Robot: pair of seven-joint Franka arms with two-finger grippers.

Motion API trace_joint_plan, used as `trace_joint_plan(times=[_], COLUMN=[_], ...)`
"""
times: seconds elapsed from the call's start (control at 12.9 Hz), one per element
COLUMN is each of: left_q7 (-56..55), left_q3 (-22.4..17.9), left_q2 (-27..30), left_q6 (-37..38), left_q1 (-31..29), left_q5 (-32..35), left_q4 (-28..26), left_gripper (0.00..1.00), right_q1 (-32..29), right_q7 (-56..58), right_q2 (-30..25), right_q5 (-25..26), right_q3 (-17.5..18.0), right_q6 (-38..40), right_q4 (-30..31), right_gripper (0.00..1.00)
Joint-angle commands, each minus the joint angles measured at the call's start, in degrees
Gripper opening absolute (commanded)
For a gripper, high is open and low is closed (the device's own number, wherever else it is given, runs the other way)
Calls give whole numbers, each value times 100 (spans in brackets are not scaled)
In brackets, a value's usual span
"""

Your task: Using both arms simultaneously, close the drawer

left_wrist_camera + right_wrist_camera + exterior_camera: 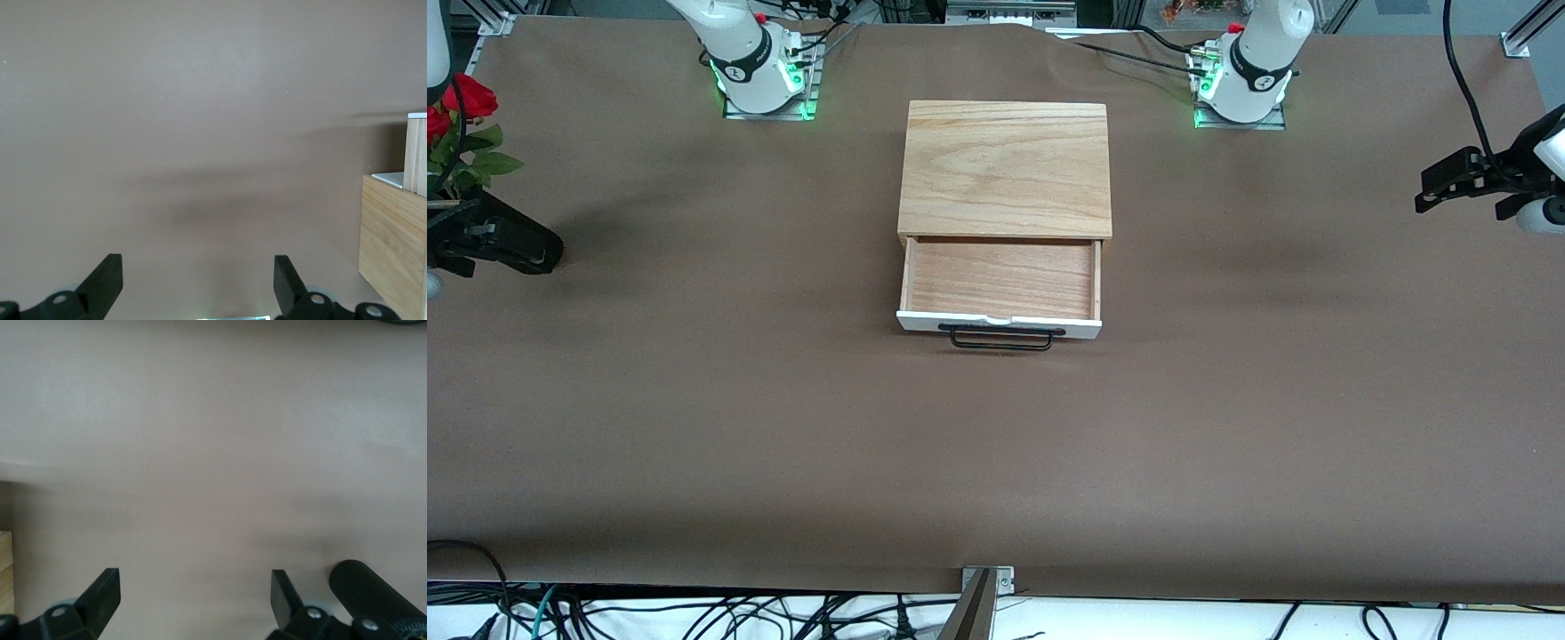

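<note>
Both pairs of fingers stand wide apart with nothing between them.

Front view: the box (1006,169) sits mid-table between the two arm bases. Its drawer (1000,284) is pulled out toward the camera, showing a bare wood floor; the white front panel (996,324) carries a black wire handle (1000,338) on the side nearest the camera. The left gripper (1463,182) hangs over the table's edge at the left arm's end, well apart from the box. The right gripper (507,244) hangs over the right arm's end, just as far off. A red rose (463,98) with green leaves shows at that same edge.

Left wrist view: the left gripper (198,280) is spread over brown cloth (200,133), gripping nothing. A corner of the box (390,233) shows at the frame's edge.

Right wrist view: the right gripper (195,597) is likewise spread and empty above the cloth. A ribbed black cylinder (373,593) lies beside one finger, and a sliver of wood (5,570) shows at the frame's edge.
</note>
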State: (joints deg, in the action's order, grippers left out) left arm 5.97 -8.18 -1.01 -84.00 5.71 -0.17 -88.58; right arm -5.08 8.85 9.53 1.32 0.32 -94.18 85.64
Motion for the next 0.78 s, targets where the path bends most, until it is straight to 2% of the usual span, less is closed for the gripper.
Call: trace_joint_plan(times=[0.0, 0.7], left_q7=[-17, -17], left_q3=[1, -8], left_q2=[128, 119], left_q6=[42, 42], left_q1=[-43, -43], left_q5=[-115, -115], left_q4=[-98, -107], left_gripper=[100, 100], right_q1=[15, 15], right_q7=[-23, -32], right_q2=[5, 32], right_q5=[97, 167], right_q3=[21, 12], right_q6=[-21, -21], right_q4=[-29, -29], right_gripper=[100, 100])
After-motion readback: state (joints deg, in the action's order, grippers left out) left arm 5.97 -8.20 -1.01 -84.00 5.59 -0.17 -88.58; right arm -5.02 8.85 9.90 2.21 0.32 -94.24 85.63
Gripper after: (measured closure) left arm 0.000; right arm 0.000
